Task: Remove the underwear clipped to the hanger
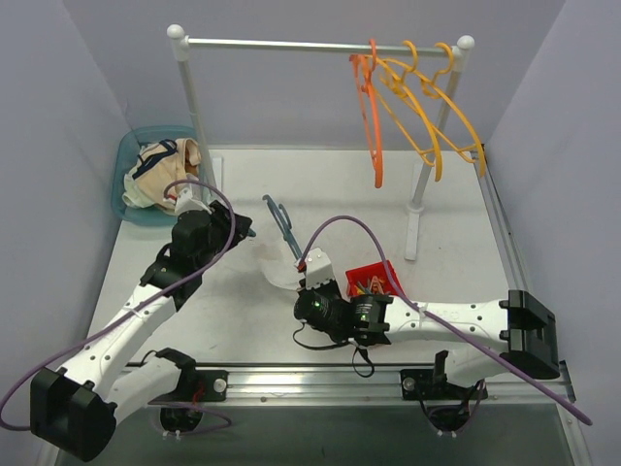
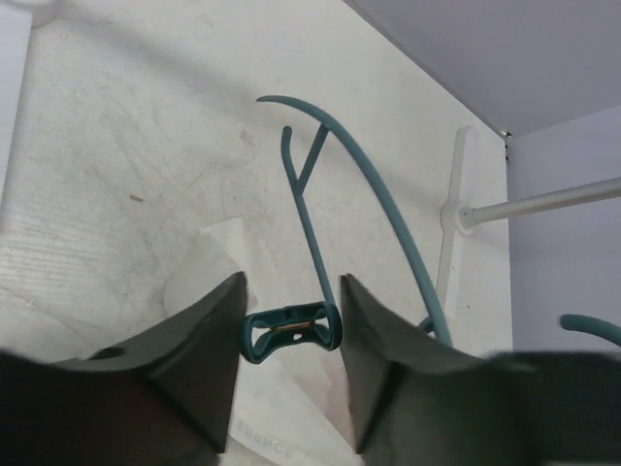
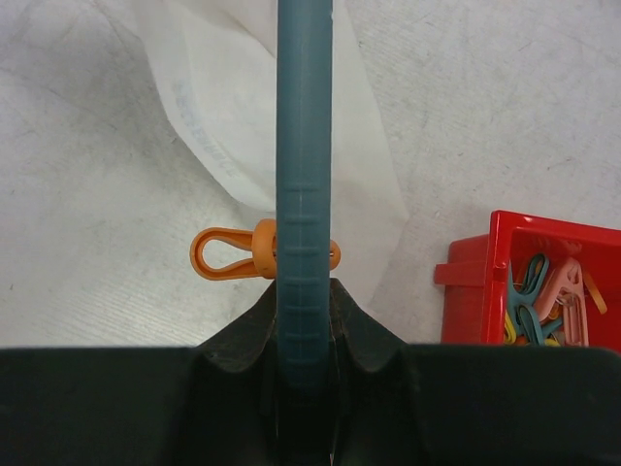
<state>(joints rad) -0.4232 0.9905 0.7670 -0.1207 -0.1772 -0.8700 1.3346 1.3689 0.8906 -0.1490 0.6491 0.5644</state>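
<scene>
Your left gripper [image 2: 289, 330] holds the removed teal clip [image 2: 289, 328], while your right gripper [image 3: 304, 320] squeezes the teal hanger [image 3: 304, 146]. White underwear [image 1: 277, 267] lies mid-table, between both arms; the hanger points toward the far edge.

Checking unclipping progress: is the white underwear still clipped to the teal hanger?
Still clipped: an orange clip holds the white underwear on the teal hanger.

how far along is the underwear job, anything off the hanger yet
Partly done: a cream, dark-trimmed brief already lies in the teal basket. In hand: the right hand grips the teal hanger; the left hand holds the removed teal clip. Left: white underwear stays clipped, orange clip too.
</scene>
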